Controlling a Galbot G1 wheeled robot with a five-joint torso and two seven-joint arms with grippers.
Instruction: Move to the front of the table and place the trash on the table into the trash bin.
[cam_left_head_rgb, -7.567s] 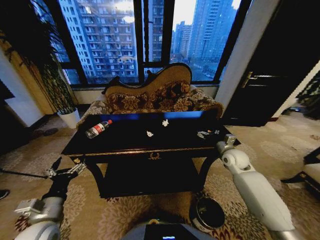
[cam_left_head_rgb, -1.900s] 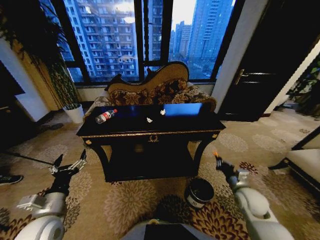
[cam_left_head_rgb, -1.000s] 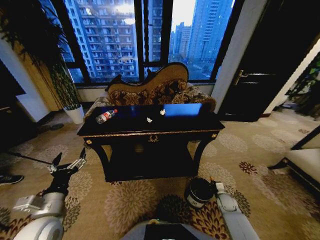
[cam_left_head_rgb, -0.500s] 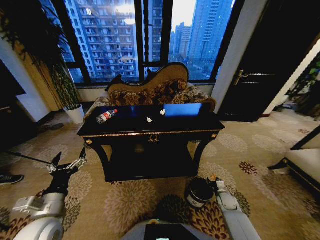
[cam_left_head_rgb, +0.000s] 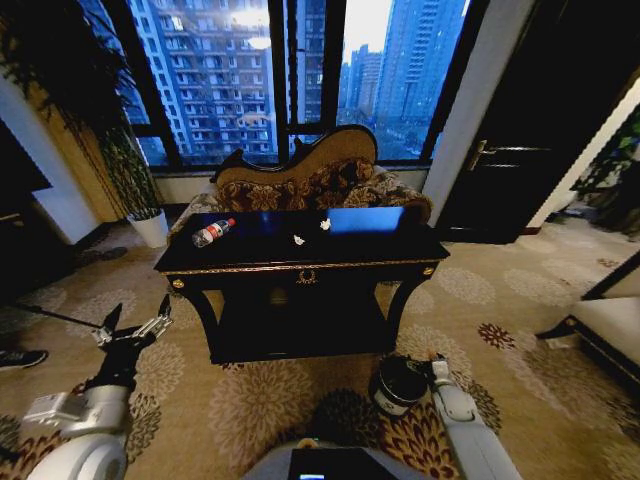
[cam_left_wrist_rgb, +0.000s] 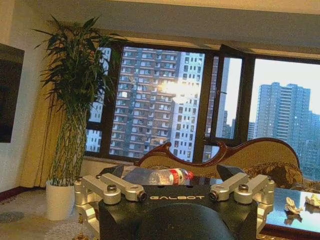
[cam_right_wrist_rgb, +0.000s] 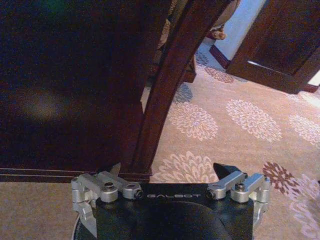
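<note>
Down by the trash bin (cam_left_head_rgb: 398, 384), the right end effector (cam_left_head_rgb: 433, 366) hangs wide open, empty. On the worktop (cam_left_head_rgb: 300, 262) lie a bottle (cam_left_head_rgb: 213, 233) and paper scraps (cam_left_head_rgb: 298, 240). Left end effector (cam_left_head_rgb: 130, 331) waits open, empty, left of it.

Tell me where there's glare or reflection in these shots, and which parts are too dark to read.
Head view: the glossy table mirrors the blue window light, while the bottle and scraps stay readable; the trash bin by the right gripper is a dark shape. Left wrist view: a room light's reflection flares in the window, over a tower outside. Right wrist view: the table's underside is nearly black.
</note>
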